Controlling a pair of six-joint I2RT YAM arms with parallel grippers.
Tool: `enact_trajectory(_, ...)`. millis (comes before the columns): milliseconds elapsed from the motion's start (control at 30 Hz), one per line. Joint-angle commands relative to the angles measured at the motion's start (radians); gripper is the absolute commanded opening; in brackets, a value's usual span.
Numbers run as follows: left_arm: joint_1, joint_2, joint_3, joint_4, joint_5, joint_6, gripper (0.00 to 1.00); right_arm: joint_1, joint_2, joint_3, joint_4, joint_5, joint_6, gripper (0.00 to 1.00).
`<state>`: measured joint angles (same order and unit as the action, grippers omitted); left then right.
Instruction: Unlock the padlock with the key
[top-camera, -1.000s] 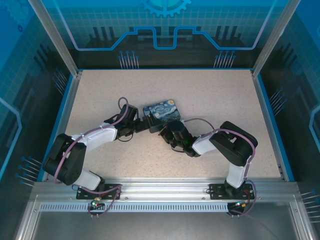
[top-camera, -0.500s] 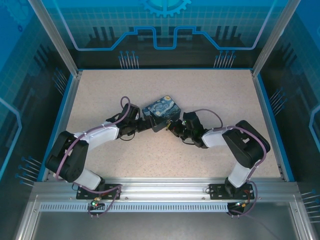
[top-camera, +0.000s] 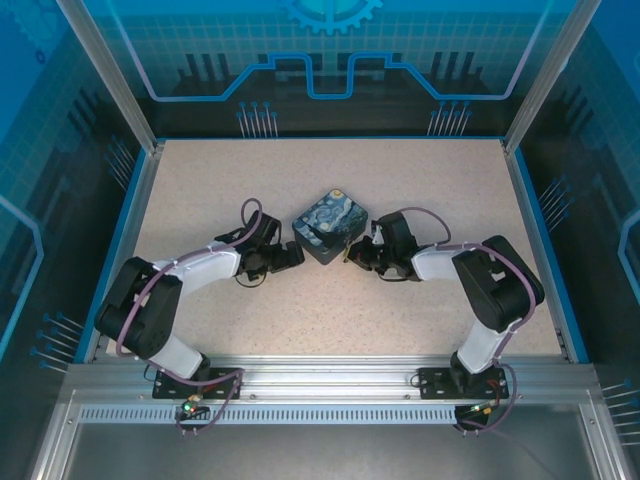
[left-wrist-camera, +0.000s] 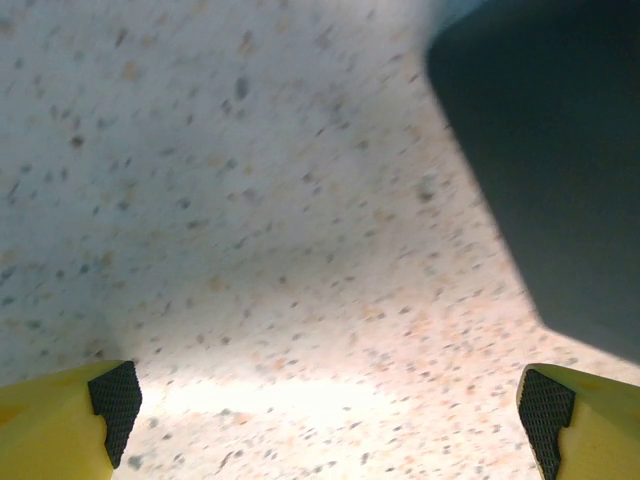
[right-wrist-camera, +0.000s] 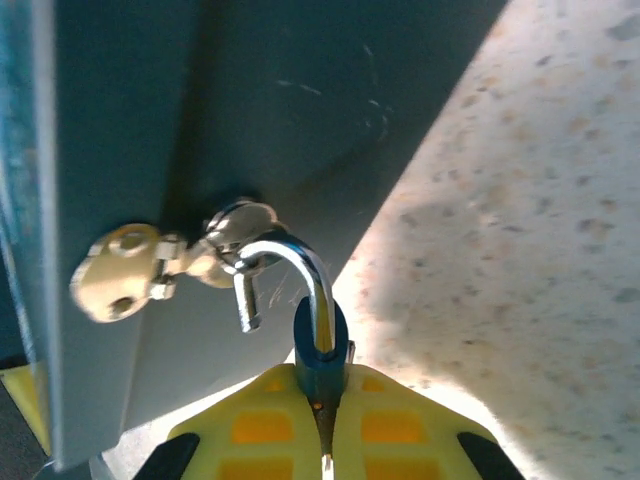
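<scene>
Right fingers (right-wrist-camera: 330, 428) are pressed together on the blue body of the padlock (right-wrist-camera: 320, 345), which stands up out of their yellow tips in the right wrist view. Its silver shackle (right-wrist-camera: 300, 265) arches up from the body and curls over to the left. The short leg ends in open air beside the body rather than seated in it, so the lock is sprung. The curve of the shackle is hooked through a small metal loop (right-wrist-camera: 238, 225) on the dark side wall of the box (right-wrist-camera: 300, 90). Joined to that loop, a pale flat metal piece (right-wrist-camera: 115, 285) with round holes lies against the wall. It is blurred, and whether it is the key or the box's own clasp cannot be told.

From above, the box (top-camera: 330, 222), its lid painted with a dark-blue swirling night sky, sits turned like a diamond near the middle of the speckled bench (top-camera: 430, 180). The right fingers (top-camera: 356, 256) meet its near right side, where the padlock is too small to make out. The left fingers (top-camera: 292, 256) lie low just beside the near left side of the box, spread wide and holding nothing. In the left wrist view their black pads (left-wrist-camera: 115, 398) sit at the two bottom corners with bare bench between them. The dark wall of the box (left-wrist-camera: 560, 150) rises at the upper right, clear of both pads.
</scene>
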<state>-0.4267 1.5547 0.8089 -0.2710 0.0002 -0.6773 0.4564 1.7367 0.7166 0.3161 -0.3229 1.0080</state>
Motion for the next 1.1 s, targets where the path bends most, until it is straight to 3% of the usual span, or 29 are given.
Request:
enact_trajectory(0, 0.003, 0.007, 0.002, -0.07, -0.022, 0.025, 0.98, -0.007, 0.024, -0.048, 0.069, -0.01, -0.003, 0.0)
enact_trajectory(133, 0.003, 0.002, 0.005, -0.07, -0.021, 0.024, 0.98, -0.011, 0.046, -0.059, 0.135, -0.011, 0.006, 0.0)
enact_trajectory(433, -0.037, -0.139, 0.063, -0.084, -0.039, 0.002, 0.99, -0.025, 0.005, -0.071, 0.1, -0.016, -0.021, 0.0)
enact_trajectory(700, -0.083, 0.033, 0.258, -0.144, -0.098, 0.052, 0.99, -0.031, -0.01, -0.06, 0.073, -0.028, -0.035, 0.0)
enact_trajectory(1067, -0.163, 0.211, 0.368, -0.193, -0.235, 0.11, 0.99, -0.044, -0.03, -0.062, 0.045, -0.054, -0.059, 0.0)
